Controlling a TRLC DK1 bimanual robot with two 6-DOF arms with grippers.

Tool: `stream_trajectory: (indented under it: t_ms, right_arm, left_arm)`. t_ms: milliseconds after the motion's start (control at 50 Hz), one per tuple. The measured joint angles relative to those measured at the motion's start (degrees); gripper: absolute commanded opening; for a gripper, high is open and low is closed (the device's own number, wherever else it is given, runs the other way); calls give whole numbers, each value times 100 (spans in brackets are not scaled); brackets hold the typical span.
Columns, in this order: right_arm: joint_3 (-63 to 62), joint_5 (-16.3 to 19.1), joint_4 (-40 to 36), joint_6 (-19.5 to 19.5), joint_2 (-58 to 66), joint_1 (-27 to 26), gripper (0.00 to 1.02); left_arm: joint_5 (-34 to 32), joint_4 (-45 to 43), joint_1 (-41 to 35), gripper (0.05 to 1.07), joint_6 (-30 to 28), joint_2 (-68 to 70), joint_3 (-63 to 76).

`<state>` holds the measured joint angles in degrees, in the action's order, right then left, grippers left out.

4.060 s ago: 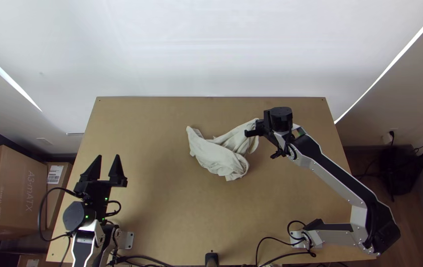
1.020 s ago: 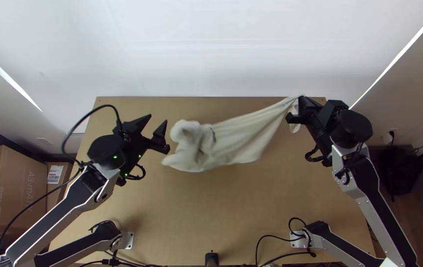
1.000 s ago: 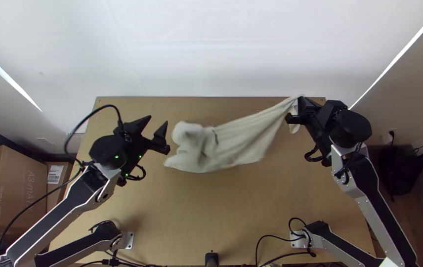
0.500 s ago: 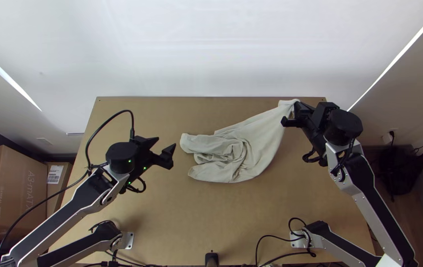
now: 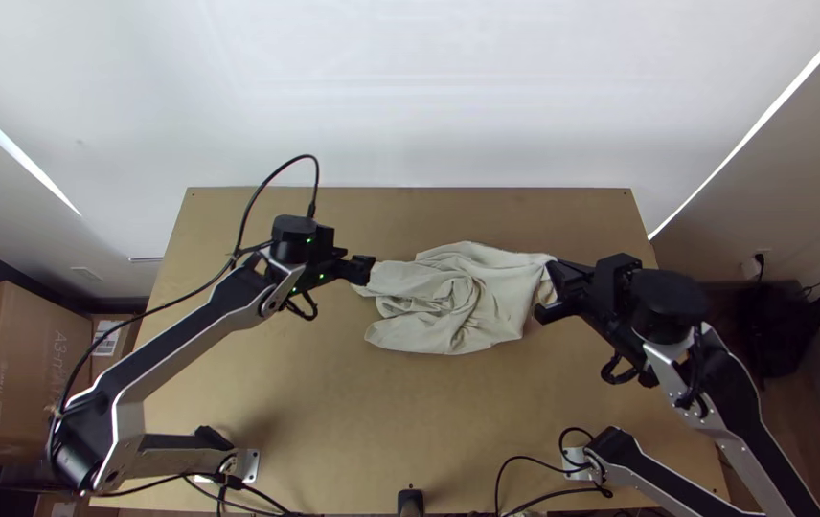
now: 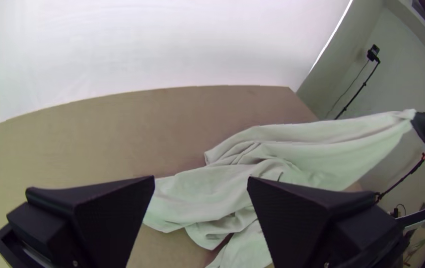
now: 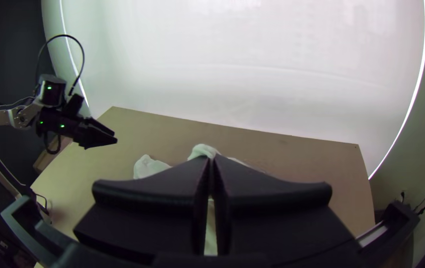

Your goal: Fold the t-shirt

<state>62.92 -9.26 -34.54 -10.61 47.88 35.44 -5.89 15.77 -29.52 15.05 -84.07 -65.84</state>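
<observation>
A pale off-white t-shirt lies bunched on the table, its right end lifted toward my right gripper. In the left wrist view the shirt stretches up to that raised corner. My right gripper is shut on the corner, a bit of cloth poking out beyond its fingertips. At the shirt's left end stands my left gripper. Its fingers in the left wrist view are spread wide, so the left gripper is open, with cloth lying beyond the gap and none held.
The wooden table shows bare wood in front of the shirt and behind it. A white wall rises past the far edge. Cardboard boxes stand left of the table. A small black device sits at the near edge.
The left gripper has come rightward to the shirt's left end. My right gripper, holding the cloth, has moved nearer the table's front, and the shirt's right end has been lifted higher, the rest still in a bunched heap.
</observation>
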Motion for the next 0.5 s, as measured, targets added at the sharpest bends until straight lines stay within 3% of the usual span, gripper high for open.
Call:
stream_trajectory:
  t_ms: [100, 500]
  right_arm:
    - [-20, 0, -70, 17, -44, 46, 2]
    - [-68, 0, -94, 17, -20, 44, 2]
  left_arm:
    - [-101, -15, 160, 66, 9, -584, -116]
    - [205, -219, 522, 66, 11, -1976, -341]
